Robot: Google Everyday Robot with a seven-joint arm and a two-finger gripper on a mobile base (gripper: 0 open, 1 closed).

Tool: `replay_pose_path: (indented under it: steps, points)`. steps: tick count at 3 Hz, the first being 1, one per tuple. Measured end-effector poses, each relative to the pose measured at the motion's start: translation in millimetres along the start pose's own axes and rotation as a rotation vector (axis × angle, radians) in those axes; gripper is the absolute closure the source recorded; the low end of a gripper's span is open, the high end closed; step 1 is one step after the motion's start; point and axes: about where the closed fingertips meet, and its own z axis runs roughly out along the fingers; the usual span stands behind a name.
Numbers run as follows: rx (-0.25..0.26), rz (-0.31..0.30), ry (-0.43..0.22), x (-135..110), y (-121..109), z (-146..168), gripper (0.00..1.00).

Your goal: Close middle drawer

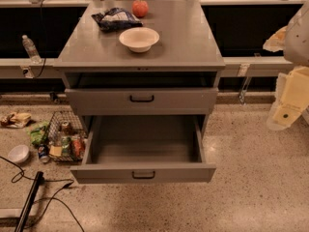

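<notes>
**1. Cabinet.** Grey metal unit, centre of view. Drawer fronts visible: 2, each w/ 1 black bar handle.
- Upper drawer (141,100): taller front, sits slightly fwd of the cabinet face, dark gap between it and the counter (193,42).
- Middle drawer (143,173): directly below the upper one, pulled far out toward the camera. Both side walls and its grey inner bottom are exposed. Handle at centre of front.
- Anything below the middle drawer is hidden by it.

**2. Counter items (qty 3).**
- 1 white bowl (139,38), upright, approx. mid-counter.
- 1 dark crumpled bag (115,19), behind-left of the bowl.
- 1 red-orange round fruit (140,8), at the rear, just beside the bag.

**3. Hand.** Hand (288,108) at the right edge of view, cream-coloured, well apart from the cabinet, approx. level w/ the upper drawer, touching nothing. Released or clenched: released.

**4. Floor, left side.**
- 1 wire basket (65,137) holding cans and packets, just beside the middle drawer's left wall.
- 1 small white bowl (18,153).
- 1 crumpled wrapper (14,119).
- Black cables (43,192).

**5. Ledge, far left.** 1 clear bottle (30,48).
</notes>
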Motion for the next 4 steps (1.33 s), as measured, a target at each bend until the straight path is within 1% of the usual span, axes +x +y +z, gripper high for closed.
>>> replay_pose_path:
  steps: [1,2,3,4]
  points:
    - [0.000,0.000,0.000,0.0,0.0,0.0,0.00]
    - [0.010,-0.007,-0.029,-1.5,-0.2,16.1,0.18]
    - [-0.026,0.008,-0.106,5.8,13.7,72.9,0.41]
    - [-0.073,-0.024,-0.202,7.8,40.9,175.1,0.72]
